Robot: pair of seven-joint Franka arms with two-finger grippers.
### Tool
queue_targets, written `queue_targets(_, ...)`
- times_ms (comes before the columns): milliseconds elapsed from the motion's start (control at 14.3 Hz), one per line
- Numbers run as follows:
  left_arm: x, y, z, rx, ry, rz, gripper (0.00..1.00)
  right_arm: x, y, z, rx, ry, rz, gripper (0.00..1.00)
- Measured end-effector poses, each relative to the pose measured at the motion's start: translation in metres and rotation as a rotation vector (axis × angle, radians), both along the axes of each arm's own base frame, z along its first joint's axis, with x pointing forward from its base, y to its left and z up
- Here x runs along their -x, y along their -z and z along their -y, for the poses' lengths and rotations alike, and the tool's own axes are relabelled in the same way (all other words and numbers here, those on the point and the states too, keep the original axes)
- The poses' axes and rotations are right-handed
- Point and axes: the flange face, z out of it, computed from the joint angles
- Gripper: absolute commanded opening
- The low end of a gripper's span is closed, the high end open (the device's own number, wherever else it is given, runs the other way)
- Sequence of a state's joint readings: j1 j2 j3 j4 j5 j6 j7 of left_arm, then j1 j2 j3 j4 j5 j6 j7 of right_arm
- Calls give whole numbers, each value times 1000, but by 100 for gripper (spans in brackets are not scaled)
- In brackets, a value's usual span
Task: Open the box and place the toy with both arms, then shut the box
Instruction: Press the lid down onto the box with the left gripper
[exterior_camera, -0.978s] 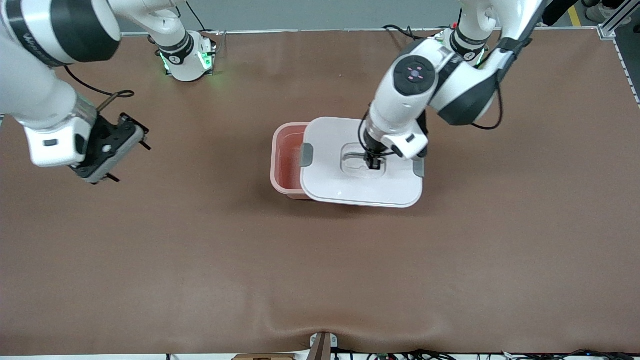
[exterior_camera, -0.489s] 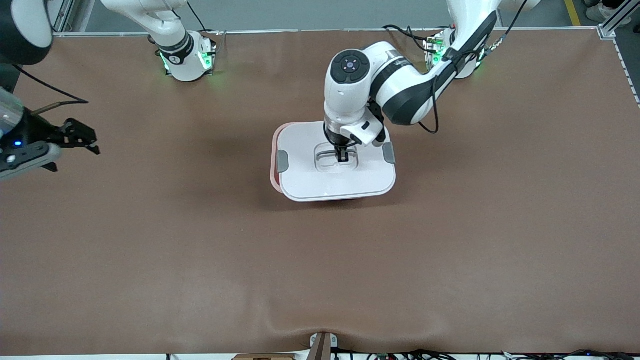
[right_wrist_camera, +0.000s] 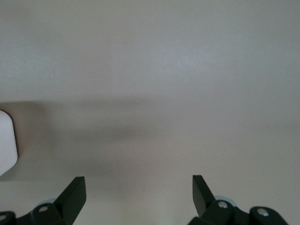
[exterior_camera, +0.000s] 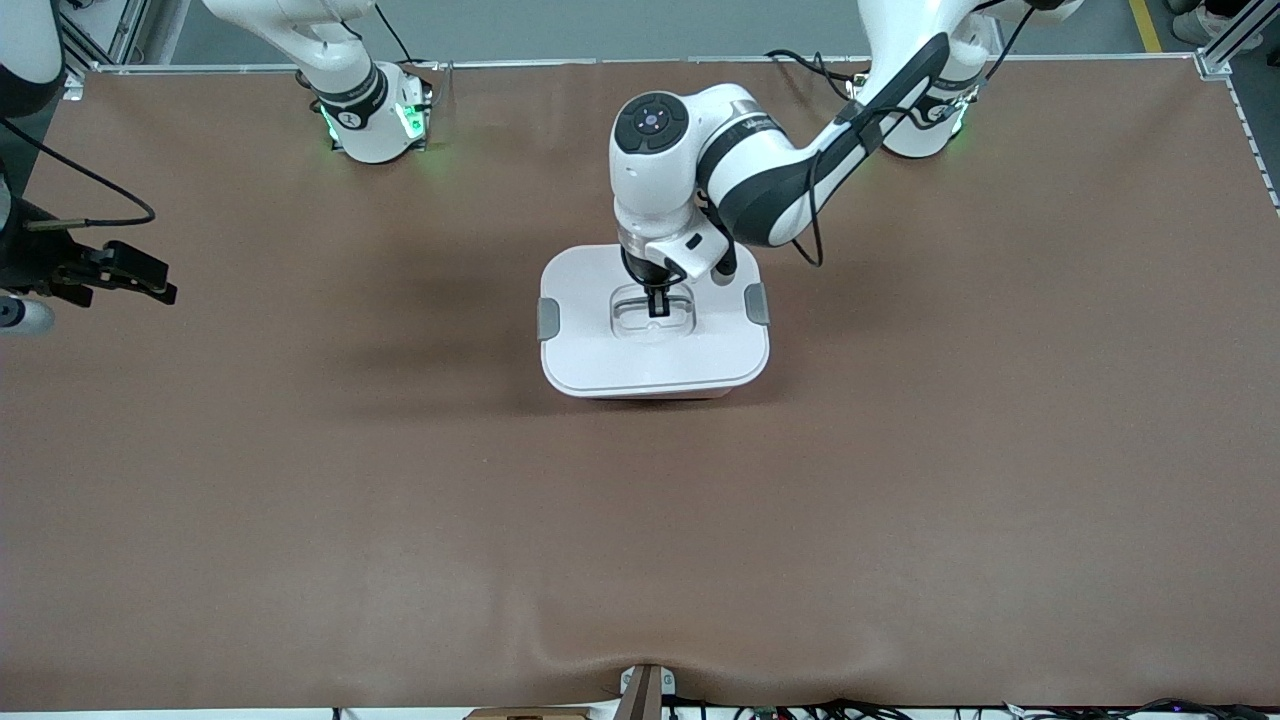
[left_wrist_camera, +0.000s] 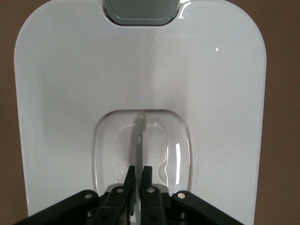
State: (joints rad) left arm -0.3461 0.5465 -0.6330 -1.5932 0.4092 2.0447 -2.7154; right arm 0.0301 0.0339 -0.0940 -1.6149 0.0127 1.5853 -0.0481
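Note:
The box's white lid (exterior_camera: 655, 350) lies over the pale pink tub, which shows only as a thin sliver (exterior_camera: 665, 397) at the lid's near edge. Grey latches (exterior_camera: 548, 319) (exterior_camera: 757, 303) sit at both ends. My left gripper (exterior_camera: 657, 303) is shut on the thin handle (left_wrist_camera: 138, 136) in the lid's recess, as the left wrist view (left_wrist_camera: 140, 171) shows. My right gripper (exterior_camera: 148, 282) is open and empty in the air over the right arm's end of the table; in the right wrist view (right_wrist_camera: 139, 185) its jaws are wide apart. The pink toy is hidden.
The brown table mat (exterior_camera: 640, 540) has a raised wrinkle at its near edge. Both arm bases (exterior_camera: 375, 120) (exterior_camera: 925, 110) stand at the table's far edge. A white corner (right_wrist_camera: 5, 140) shows at the rim of the right wrist view.
My left gripper has carried the lid toward the right arm's end, from offset to fully over the tub. My right arm has drawn back toward its end of the table.

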Motion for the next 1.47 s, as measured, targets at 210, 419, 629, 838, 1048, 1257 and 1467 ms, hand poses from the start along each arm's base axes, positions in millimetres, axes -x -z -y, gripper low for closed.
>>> queue_targets(210, 0, 6, 2, -6, 10, -3, 0, 0, 0, 6, 0, 19, -1, 100)
queue_targets(419, 4, 6, 5, -9, 22, 4, 0, 1, 0, 12, -1, 33, 1, 100)
queue_targets(629, 8, 10, 9, -22, 41, 13, 0, 0, -4, 12, -2, 33, 10, 100)
queue_targets(838, 10, 13, 10, -24, 46, 12, 0, 0, -4, 9, -2, 29, 12, 100)
queue_targets(1048, 10, 13, 10, -26, 51, 12, 0, -1, -7, 9, -1, 27, 20, 100)
queue_targets(1257, 9, 16, 8, -33, 50, 8, 0, -1, -8, 8, -1, 25, 23, 100)
queue_targets(1467, 10, 17, 7, -36, 51, 6, 1, -1, -9, 7, -1, 25, 25, 100)
